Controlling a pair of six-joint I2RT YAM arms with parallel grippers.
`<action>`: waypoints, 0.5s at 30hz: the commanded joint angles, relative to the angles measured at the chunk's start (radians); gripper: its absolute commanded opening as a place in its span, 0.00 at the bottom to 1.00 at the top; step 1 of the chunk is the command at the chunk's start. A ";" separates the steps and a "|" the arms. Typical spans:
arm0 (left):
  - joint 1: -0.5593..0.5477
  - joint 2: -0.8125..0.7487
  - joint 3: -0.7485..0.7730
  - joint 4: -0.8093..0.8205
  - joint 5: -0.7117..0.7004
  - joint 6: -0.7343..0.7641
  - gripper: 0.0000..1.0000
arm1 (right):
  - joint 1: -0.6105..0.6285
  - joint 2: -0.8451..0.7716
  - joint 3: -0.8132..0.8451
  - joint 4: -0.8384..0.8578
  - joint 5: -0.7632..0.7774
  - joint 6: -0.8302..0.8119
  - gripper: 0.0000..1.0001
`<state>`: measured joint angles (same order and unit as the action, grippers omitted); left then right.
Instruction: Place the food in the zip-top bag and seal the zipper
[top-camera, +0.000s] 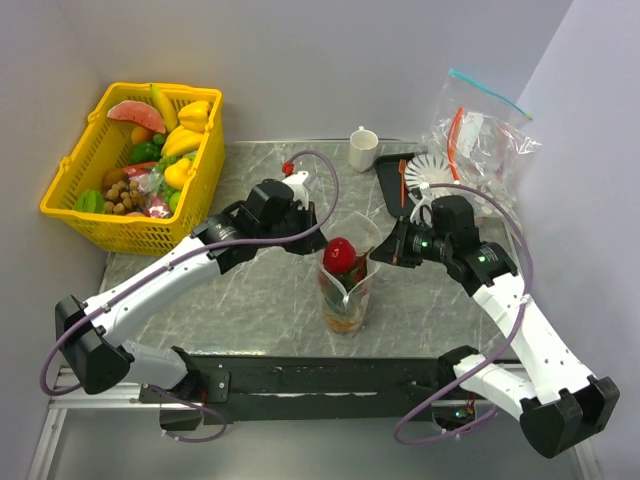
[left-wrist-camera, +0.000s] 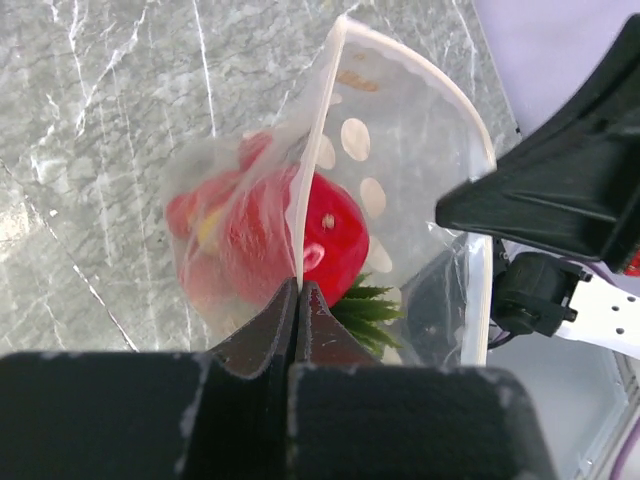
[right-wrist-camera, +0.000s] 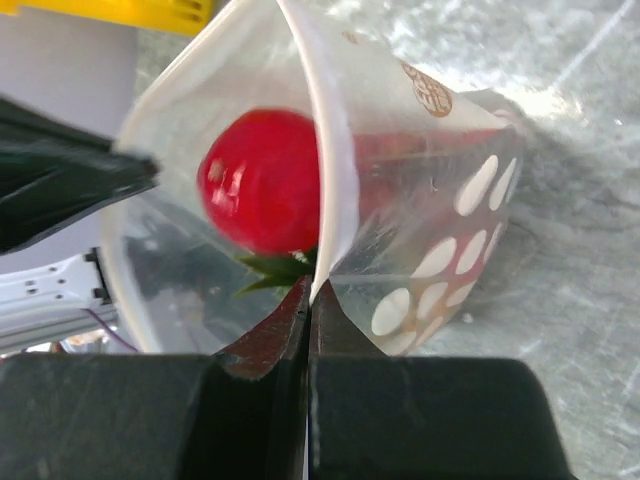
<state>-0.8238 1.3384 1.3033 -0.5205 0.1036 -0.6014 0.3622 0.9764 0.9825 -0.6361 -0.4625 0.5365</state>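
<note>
The clear zip-top bag (top-camera: 347, 292) with whitish dots stands upright mid-table, its mouth held wide open. Inside lies the food: a red apple (top-camera: 340, 253) on top, a green pineapple crown (left-wrist-camera: 375, 308) under it, more fruit lower down. My left gripper (top-camera: 318, 243) is shut on the bag's left mouth edge, pinching the pale zipper (left-wrist-camera: 312, 170). From the right, my right gripper (top-camera: 381, 251) is shut on the opposite mouth edge, with the zipper (right-wrist-camera: 335, 190) running up from its fingertips and the apple (right-wrist-camera: 262, 180) just behind.
A yellow basket (top-camera: 80, 205) of other toy fruit sits at the far left. A white cup (top-camera: 363, 148), a dark tray (top-camera: 390, 180) and spare clear bags (top-camera: 480, 135) stand at the back right. Walls close in on both sides.
</note>
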 joint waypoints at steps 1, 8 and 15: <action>0.031 -0.002 0.045 0.101 0.111 0.006 0.01 | 0.015 -0.041 0.027 0.068 -0.056 0.048 0.00; 0.032 0.084 0.159 0.144 0.257 -0.041 0.01 | 0.067 0.013 0.120 0.107 -0.079 0.102 0.00; 0.015 0.154 -0.016 0.381 0.367 -0.166 0.01 | 0.142 0.084 0.044 0.209 -0.062 0.149 0.00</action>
<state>-0.7918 1.4425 1.3575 -0.3187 0.3737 -0.6884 0.4721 1.0283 1.0584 -0.5522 -0.5095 0.6407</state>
